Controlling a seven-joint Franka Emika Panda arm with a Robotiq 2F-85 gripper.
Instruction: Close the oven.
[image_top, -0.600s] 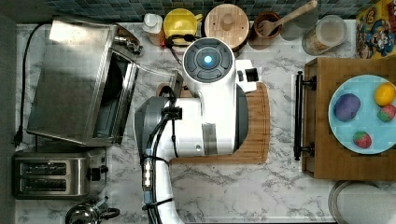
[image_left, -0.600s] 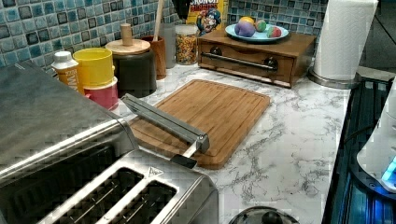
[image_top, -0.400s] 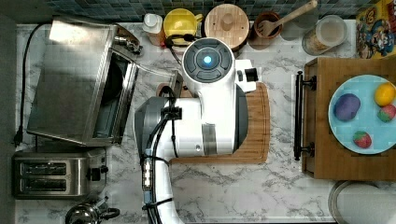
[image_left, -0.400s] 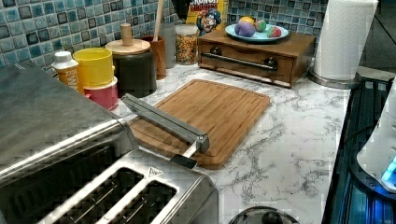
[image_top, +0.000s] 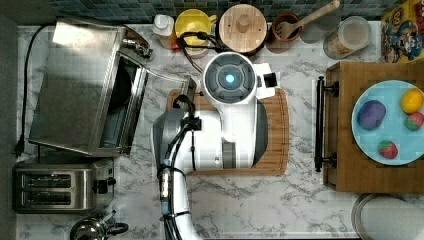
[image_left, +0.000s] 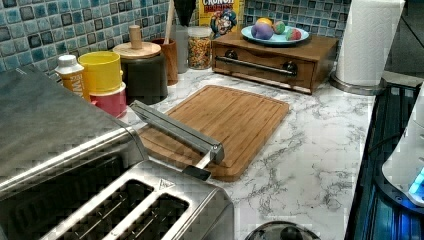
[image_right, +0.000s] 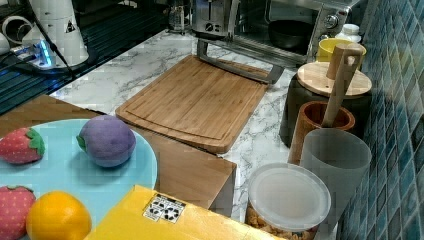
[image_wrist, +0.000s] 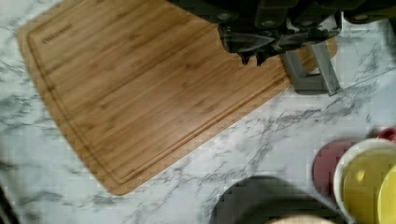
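The oven (image_top: 75, 85) stands at the top view's left, a brushed steel box with a dark interior. Its glass door hangs open, dropped toward the cutting board. The steel bar handle (image_left: 175, 129) rests over the board's near edge, and shows again across the board (image_right: 235, 65). My arm (image_top: 230, 125) stretches over the board, and my gripper (image_wrist: 252, 57) hovers high above the wood, well away from the handle (image_wrist: 310, 70). The dark fingertips sit close together with nothing between them.
A two-slot toaster (image_top: 60, 187) sits beside the oven, a kettle (image_top: 92, 229) below it. The wooden cutting board (image_left: 230, 117) lies mid-counter. Yellow and red cups (image_left: 102, 80), a lidded dark canister (image_left: 145, 70) and jars line the tiled wall. A wooden box (image_top: 370, 135) carries a plate of toy fruit.
My wrist has shifted slightly toward the top view's bottom right. The oven door and handle have stayed where they were.
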